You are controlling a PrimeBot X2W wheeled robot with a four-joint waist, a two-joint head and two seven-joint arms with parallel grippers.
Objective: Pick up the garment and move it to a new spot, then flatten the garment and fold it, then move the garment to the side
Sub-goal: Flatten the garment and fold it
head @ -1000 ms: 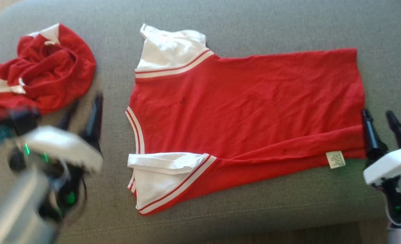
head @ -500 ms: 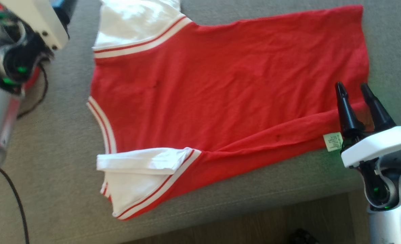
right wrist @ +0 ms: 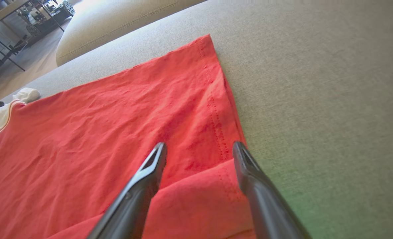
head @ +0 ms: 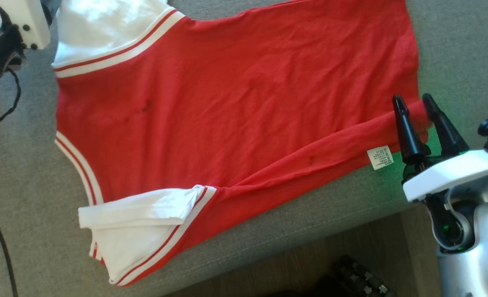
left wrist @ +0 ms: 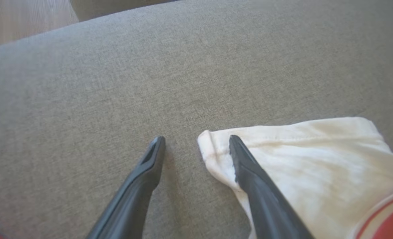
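- Seat cushion (head: 454, 49): grey woven upholstery that carries the whole work. Its near edge drops to a wooden floor (head: 330, 251). The right wrist view shows a second pale cushion (right wrist: 117, 20) beyond the far edge, with dark furniture in a sunlit room behind it.
- T-shirt (head: 235, 103): red with white sleeves, spread almost flat across the middle of the cushion. The neckline faces the left edge and the hem faces the right edge. Light creases cover the body.
- Folded strip (head: 310, 165): the shirt's near side is doubled back on itself and lies along the cushion's near edge. Judged from this, the flattening step is in hand and folding has not yet begun.
- Near sleeve (head: 145, 222): white, with its cuff turned over.
- Far sleeve (left wrist: 316, 166): white, lying flat toward the far-left corner.
- Right gripper (head: 413, 99): fingers apart, straddling the hem at the near-right corner of the shirt, with the doubled strip between them. The next move probably calls for closing on that strip and drawing it toward the near edge to open the fold.
- Left gripper (left wrist: 196, 138): fingers apart, one above the far sleeve's cuff corner and the other above bare upholstery. Contact cannot be told. It would need to shift onto the cuff to pinch it.
- Care label (head: 380, 157): white, turned outward just beside the right gripper.
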